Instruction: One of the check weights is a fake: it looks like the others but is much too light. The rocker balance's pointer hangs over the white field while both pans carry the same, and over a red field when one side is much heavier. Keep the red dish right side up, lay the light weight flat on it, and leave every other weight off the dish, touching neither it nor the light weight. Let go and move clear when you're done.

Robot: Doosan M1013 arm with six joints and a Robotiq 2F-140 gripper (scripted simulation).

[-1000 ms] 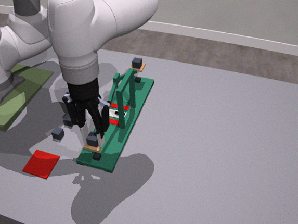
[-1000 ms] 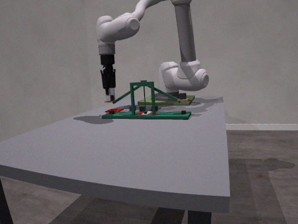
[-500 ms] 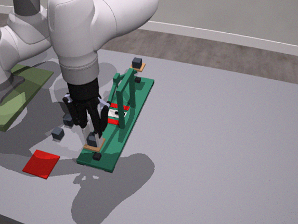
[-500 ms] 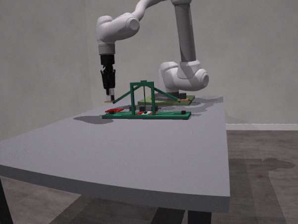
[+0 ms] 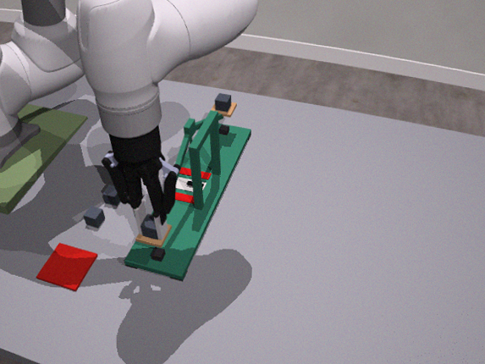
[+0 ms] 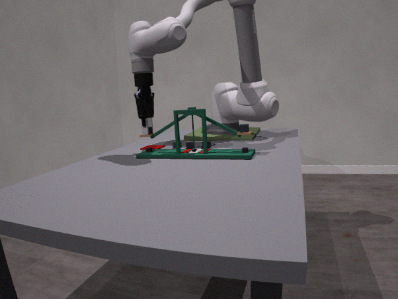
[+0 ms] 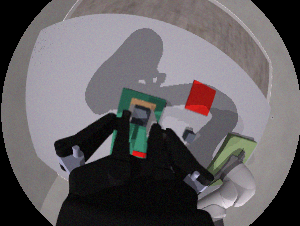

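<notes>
My gripper (image 5: 150,230) (image 6: 147,129) (image 7: 140,113) points down at the near pan (image 5: 151,241) (image 6: 143,135) of the balance, its fingers shut on the dark weight (image 5: 149,225) (image 7: 140,114) there. The weight shows no clear lift off the pan. The far pan (image 5: 231,110) (image 6: 244,133) carries another dark weight (image 5: 222,102) (image 6: 244,128). The pointer tip (image 5: 190,183) hangs over the white field (image 5: 183,187). The red dish (image 5: 67,266) (image 6: 153,147) (image 7: 202,95) lies flat on the table with nothing on it. Loose weights (image 5: 94,217) (image 5: 112,195) (image 7: 189,134) stand beside the balance.
The balance's green base (image 5: 239,139) (image 6: 165,155) carries an upright frame (image 5: 196,175) (image 6: 204,135) close to the gripper. Small black stops (image 5: 158,254) (image 5: 223,129) sit near its ends. The arm stands on an olive plate (image 5: 8,203) (image 6: 198,135) (image 7: 230,145).
</notes>
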